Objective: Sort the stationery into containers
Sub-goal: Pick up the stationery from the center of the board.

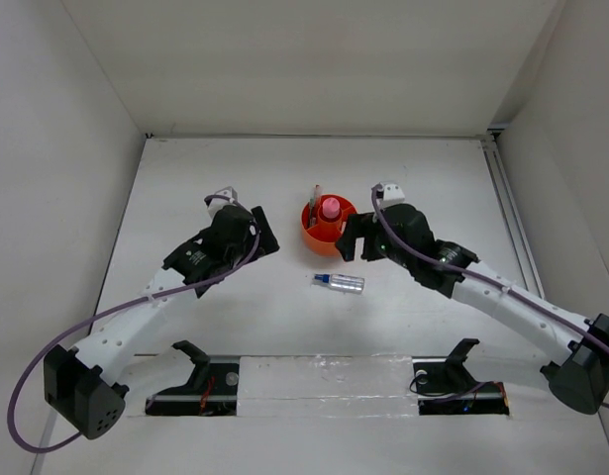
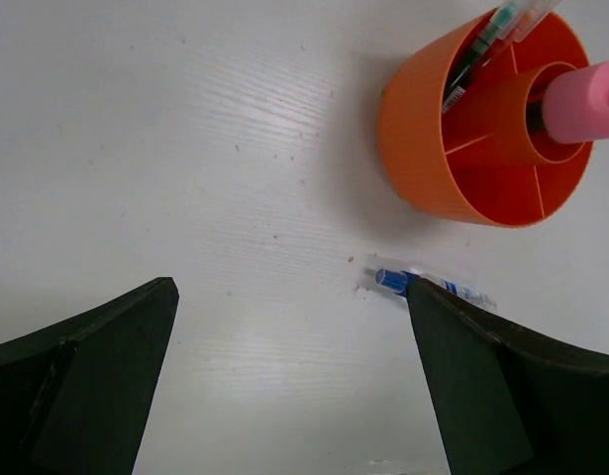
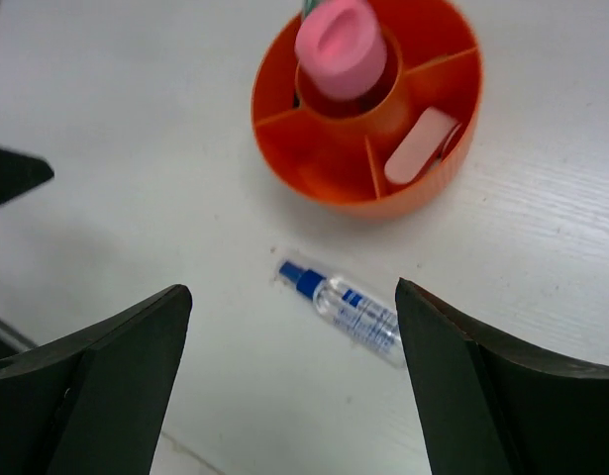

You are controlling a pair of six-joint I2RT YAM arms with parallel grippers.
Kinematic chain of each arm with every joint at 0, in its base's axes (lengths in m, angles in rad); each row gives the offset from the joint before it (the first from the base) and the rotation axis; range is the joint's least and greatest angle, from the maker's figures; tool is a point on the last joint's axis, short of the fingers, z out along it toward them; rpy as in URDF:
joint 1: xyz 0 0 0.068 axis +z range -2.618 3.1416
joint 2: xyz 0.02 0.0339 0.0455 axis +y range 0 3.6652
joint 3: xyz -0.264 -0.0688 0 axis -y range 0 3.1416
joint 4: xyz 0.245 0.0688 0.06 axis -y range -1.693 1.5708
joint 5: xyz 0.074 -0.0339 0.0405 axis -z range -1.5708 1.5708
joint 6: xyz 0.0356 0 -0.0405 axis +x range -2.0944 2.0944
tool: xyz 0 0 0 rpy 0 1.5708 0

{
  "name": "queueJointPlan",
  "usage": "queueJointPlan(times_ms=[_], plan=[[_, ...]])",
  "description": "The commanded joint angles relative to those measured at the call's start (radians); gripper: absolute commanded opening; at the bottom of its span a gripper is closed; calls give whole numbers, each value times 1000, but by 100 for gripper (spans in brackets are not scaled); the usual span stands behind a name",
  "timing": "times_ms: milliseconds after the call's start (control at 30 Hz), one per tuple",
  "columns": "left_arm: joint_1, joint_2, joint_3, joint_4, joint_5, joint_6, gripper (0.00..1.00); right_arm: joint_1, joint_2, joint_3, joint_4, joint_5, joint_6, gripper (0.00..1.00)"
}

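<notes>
The round orange organizer [image 1: 312,234] stands at the table's middle. The pink tube [image 1: 330,208] stands upright in its central well, and thin pens [image 1: 314,193] lean in a far compartment. The silvery tube with a blue cap [image 1: 339,283] lies flat on the table just in front of the organizer. My left gripper [image 1: 267,242] is open and empty to the left of the organizer. My right gripper [image 1: 352,240] is open and empty at its right, above the silvery tube [image 3: 355,312]. The white-pink stapler [image 3: 423,145] lies in a compartment of the organizer [image 3: 314,148]. The tan cube is out of view.
In the left wrist view the organizer [image 2: 413,139] sits at the upper right with the pens [image 2: 487,45] and pink tube [image 2: 586,99], and the blue cap [image 2: 393,280] shows beside my right finger. White walls enclose the table on three sides. A taped strip runs along the near edge.
</notes>
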Motion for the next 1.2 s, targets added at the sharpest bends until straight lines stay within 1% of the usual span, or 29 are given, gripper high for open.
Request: queueJointPlan(times_ms=[0, 100, 200, 333, 400, 467, 667, 700, 800, 933, 1100, 1167], plan=[[-16, -12, -1, 50, 23, -70, 99, 25, -37, -42, -101, -131, -107, 90], [-16, -3, 8, 50, 23, -70, 99, 47, -37, -116, -54, -145, -119, 90], [-16, -3, 31, 26, 23, -70, 99, 47, 14, -137, -40, -145, -110, 90], [-16, -12, 72, 1, 10, -21, 99, 56, 78, -179, 3, -107, -122, 88], [-16, -12, 85, 1, 19, 19, 99, 56, 92, -179, 37, -151, -154, 88], [-16, -12, 97, -8, 35, 49, 99, 67, 103, -179, 46, -164, -165, 88], [-16, -12, 134, -17, 75, 134, 99, 76, 210, -121, 46, -233, -251, 86], [-16, -12, 134, -7, 75, 152, 99, 85, 248, -109, 37, -218, -268, 85], [-16, -23, 125, 4, 98, 166, 99, 125, 313, -61, 0, -164, -286, 85], [-7, -32, 115, 24, 149, 201, 99, 171, 331, -24, -12, -95, -317, 84], [-7, -51, 115, 35, 170, 220, 99, 180, 364, 14, -51, -75, -339, 84], [15, -51, 115, 35, 183, 220, 99, 191, 396, 33, -60, -58, -348, 84]])
